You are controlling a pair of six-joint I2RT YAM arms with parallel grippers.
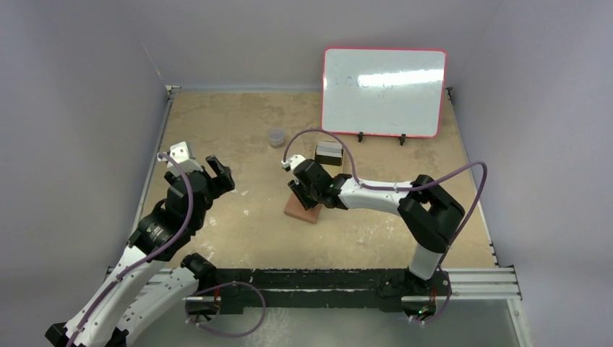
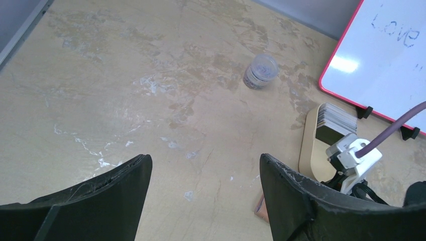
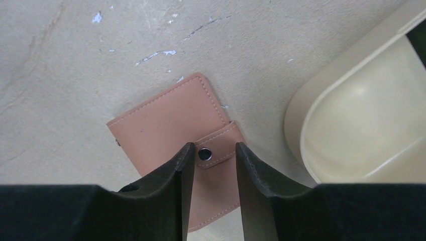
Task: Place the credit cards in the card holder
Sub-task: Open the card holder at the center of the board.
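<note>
Card holder [image 3: 166,125] lies shut; credit cards [image 2: 337,113] wait stacked in tin [image 2: 307,145]. Right gripper [image 3: 215,146] part-open over snap [image 3: 204,154]; left gripper [image 2: 205,158] wide, empty.

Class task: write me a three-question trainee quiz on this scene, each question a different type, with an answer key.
1. True or false: the card holder lies folded shut on the table.
2. Where are the credit cards? A: in the holder's slots. B: stacked in the tan tin. C: spread on the whiteboard.
3. Fill in: in its wrist view, the snap button shows between the parted jaws of the ___ gripper.

Key: 1 true; 2 B; 3 right gripper.
</note>
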